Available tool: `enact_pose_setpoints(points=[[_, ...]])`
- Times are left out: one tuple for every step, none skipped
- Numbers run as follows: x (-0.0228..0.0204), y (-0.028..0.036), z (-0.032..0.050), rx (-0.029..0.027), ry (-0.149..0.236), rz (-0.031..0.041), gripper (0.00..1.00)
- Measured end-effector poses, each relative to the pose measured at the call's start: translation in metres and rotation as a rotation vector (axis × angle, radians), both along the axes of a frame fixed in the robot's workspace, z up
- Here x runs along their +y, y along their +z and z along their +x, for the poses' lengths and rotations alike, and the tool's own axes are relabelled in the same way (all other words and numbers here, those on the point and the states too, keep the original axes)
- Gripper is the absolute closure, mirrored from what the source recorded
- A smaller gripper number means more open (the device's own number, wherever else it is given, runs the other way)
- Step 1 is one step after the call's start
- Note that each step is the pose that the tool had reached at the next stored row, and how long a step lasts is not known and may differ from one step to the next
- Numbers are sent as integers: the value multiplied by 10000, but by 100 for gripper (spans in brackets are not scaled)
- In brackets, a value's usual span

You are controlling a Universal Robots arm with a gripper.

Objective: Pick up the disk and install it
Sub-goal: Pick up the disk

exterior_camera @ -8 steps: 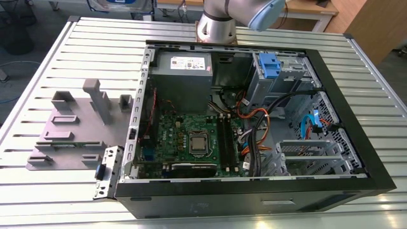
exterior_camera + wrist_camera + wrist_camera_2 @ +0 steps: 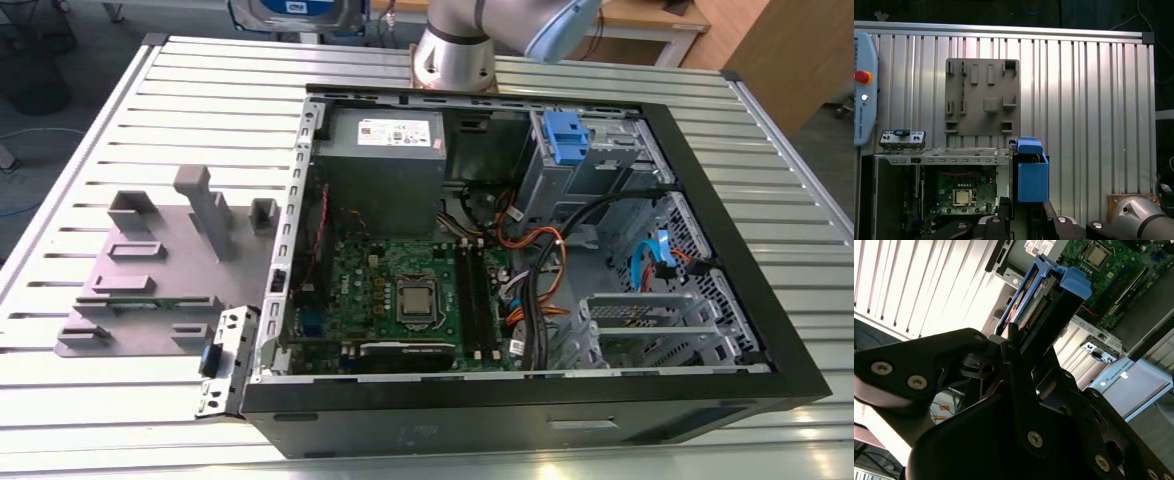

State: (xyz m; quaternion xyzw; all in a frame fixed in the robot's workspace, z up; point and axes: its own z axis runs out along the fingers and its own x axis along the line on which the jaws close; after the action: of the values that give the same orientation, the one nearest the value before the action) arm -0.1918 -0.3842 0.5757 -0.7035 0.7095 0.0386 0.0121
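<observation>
Black end effector (image 2: pixel 1026 347) clamps the disk (image 2: pixel 1041 300) by one end, over the computer case (image 2: pixel 467 420) edge; that end grip could let it tilt and jam on the wall.

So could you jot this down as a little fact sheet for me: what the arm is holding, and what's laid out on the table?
Held: the disk in its blue carrier
State of the gripper: shut on the disk
Disk status: in the air, not yet in the computer case
Case: open, lying on the slatted metal table, motherboard showing
Inside the case: a narrower blue bracket
Beside the case: grey slotted stand, on the exterior view's left
</observation>
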Motion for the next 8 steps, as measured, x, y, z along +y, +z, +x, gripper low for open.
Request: enact_pose_setpoints(points=[[0,-5,45,2,0,0,65],[0,-10,94,4,1,0,65],[0,-15,139,6,1,1,65],[1,-20,184,9,0,1,65],[1,-24,229,11,0,0,65],[1,-29,274,14,1,0,65],[1,-34,319,17,1,0,65],[1,-39,368,20,0,0,65]])
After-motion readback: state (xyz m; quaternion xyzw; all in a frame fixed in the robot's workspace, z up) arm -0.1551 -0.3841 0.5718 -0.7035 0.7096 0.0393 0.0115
